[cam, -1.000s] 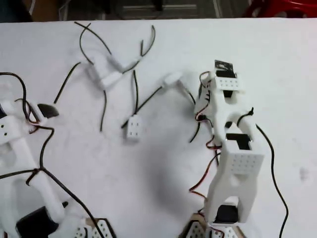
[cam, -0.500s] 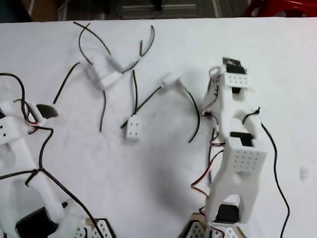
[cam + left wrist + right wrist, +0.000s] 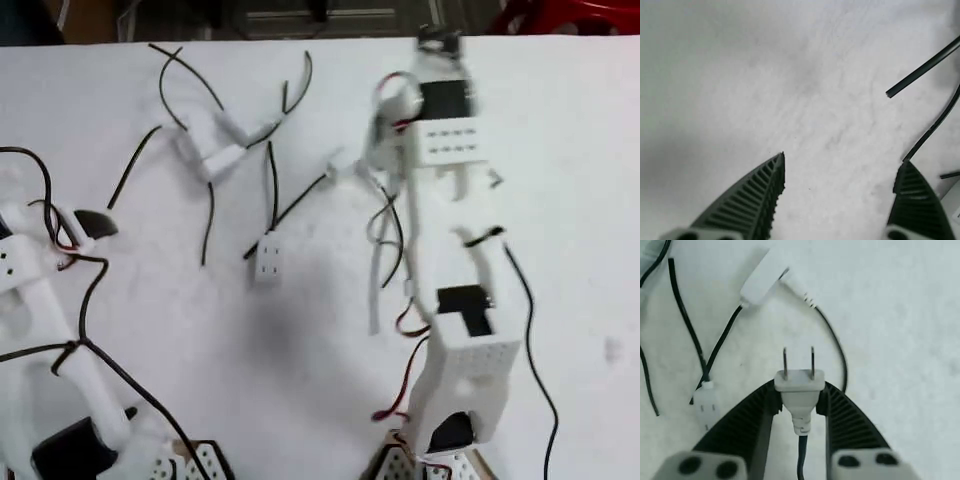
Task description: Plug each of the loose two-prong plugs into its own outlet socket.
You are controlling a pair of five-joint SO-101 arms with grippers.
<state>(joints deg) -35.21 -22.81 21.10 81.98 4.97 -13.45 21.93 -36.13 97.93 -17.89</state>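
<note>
Stretching out from its base over the last second, the right arm (image 3: 455, 250) now has its wrist near the far edge of the table (image 3: 580, 150). Your plug has gone with it, so pickup looks done and you are into the carry. Another plug is seated already.

The right wrist view gives you what the high view hides. The right gripper (image 3: 800, 387) is clamped on the two-prong plug (image 3: 799, 380), with the prongs pointing away from the pincer. A loose outlet socket (image 3: 706, 407) lies off to one side. From the high view you get that outlet socket (image 3: 267, 258) mid-table, well apart from the wrist. The left gripper (image 3: 842, 160) is spread wide over bare table, holding nothing, with black cable ends (image 3: 920, 75) nearby.
</note>
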